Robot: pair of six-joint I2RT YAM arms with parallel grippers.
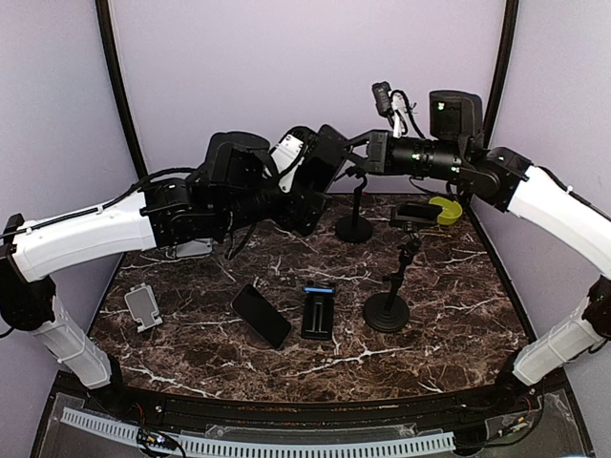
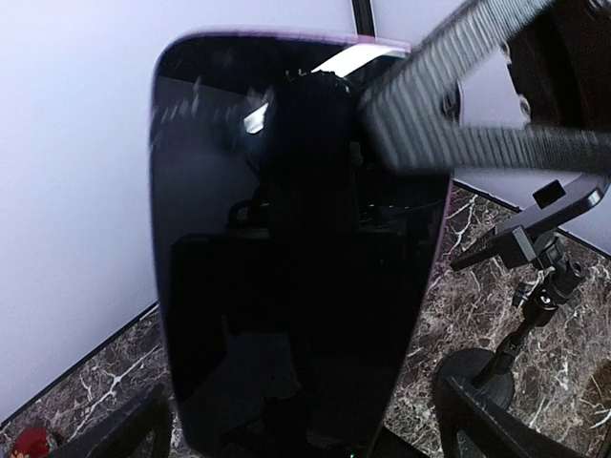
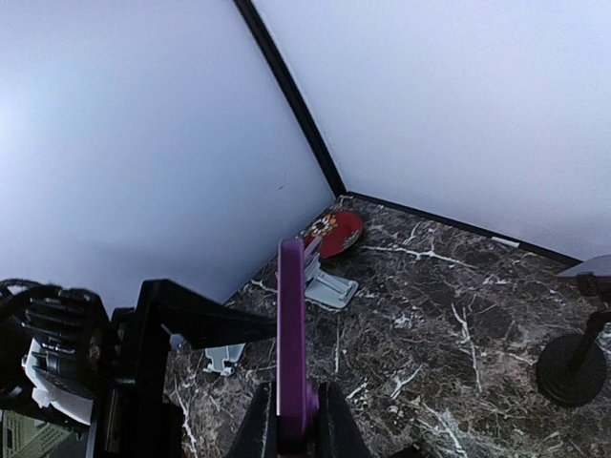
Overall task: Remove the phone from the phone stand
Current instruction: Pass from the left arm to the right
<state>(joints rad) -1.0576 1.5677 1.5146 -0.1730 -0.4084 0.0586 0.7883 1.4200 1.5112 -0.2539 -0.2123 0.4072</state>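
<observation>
**A:** Where's the phone (image 2: 286, 258)?

**B:** Up in the air, over the back-middle of the worktop (image 1: 458, 286), btwn the two arms. Apart from both stands.

**A:** Who's got it?

**B:** The right pincer (image 3: 298, 422). It's clamped on one end, a finger on each flat face. The left pincer (image 2: 305, 434) is spread wide, fingers either side of the phone w/ gaps showing. No grip there.

**A:** Which way does it lie?

**B:** Rt wrist cam sees it edge-on. The long axis runs straight out from the fingers, w/ the thin rim toward the lens. Left wrist cam gets the screen face-on, long axis up-down in that view.

**A:** Look and feel?

**B:** Thin flat slab, rounded corners. Screen is glossy black glass, mirror-like, w/ arm parts reflected in it. Frame is purple. The rt finger crossing its top-right corner is black w/ a ribbed pad.

**A:** Stands?

**B:** Both black, each a thin post on a round disc base. The front stand (image 1: 387, 312) has a jointed neck & a clamp head. The back stand (image 1: 355, 227) is a plainer post near the rear wall.

**A:** Anything else?

**B:** Worktop is dark brown marble-look w/ white veins. A second black phone (image 1: 261, 315) lies flat on it, just beside a black block w/ a blue end (image 1: 318, 313). A small grey holder (image 1: 143, 307) sits at the left.
</observation>
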